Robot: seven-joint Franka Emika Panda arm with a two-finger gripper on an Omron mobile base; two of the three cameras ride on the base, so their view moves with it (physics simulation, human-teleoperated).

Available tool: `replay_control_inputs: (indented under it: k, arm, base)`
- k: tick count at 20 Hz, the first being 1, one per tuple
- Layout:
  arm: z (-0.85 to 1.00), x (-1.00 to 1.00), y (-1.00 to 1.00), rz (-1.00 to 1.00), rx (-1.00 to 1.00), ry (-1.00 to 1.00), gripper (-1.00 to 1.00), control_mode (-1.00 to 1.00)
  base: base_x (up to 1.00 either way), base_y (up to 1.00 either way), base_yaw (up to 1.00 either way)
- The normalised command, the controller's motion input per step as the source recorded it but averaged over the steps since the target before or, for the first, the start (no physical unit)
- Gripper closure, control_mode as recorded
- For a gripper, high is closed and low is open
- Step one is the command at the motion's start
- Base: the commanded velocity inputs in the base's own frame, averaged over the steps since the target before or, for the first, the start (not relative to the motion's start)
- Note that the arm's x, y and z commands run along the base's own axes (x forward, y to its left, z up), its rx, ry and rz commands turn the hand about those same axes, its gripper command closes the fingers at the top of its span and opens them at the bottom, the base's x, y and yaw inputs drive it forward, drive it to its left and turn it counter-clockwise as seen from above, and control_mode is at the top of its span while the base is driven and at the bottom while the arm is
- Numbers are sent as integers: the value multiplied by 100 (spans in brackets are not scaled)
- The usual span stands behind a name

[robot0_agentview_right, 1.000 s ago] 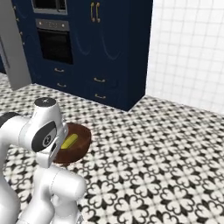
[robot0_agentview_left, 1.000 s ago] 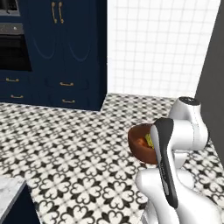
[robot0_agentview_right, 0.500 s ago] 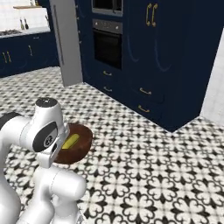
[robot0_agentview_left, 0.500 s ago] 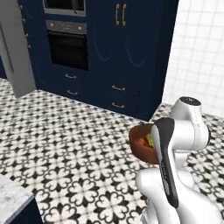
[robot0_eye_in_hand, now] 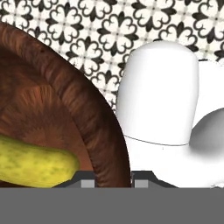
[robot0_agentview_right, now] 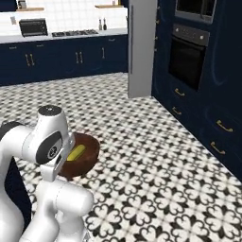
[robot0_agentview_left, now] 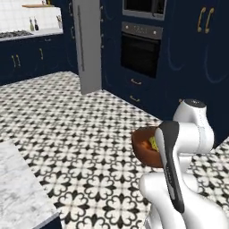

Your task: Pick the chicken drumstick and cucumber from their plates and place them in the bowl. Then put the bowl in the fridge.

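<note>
Item: round dark reddish-brown wooden bowl (robot0_eye_in_hand: 52, 100), carried above the patterned floor, pincer (robot0_eye_in_hand: 113, 178) clamped narrow on its rim for transport. Contents: stubby yellow-green cucumber (robot0_eye_in_hand: 30, 164). Destination, judged: tall grey fridge (robot0_agentview_left: 89, 44), well apart.

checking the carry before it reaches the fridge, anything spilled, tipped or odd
Nothing stands out. The gripper is shut on the rim of the bowl, carried above the patterned floor. The cucumber lies inside it, and nothing has spilled onto the tiles.
</note>
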Motion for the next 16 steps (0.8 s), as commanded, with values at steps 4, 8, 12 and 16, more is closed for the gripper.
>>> replay_control_inputs:
  k: [4,8,12,16]
  arm:
    - [0,0,0,0,0,0,100,100]
    - [0,0,0,0,0,0,100,100]
    - [0,0,0,0,0,0,100,100]
    - [0,0,0,0,0,0,100,100]
  base:
    - [100,0,30]
    - [100,0,19]
    - [100,7,17]
    - [100,8,28]
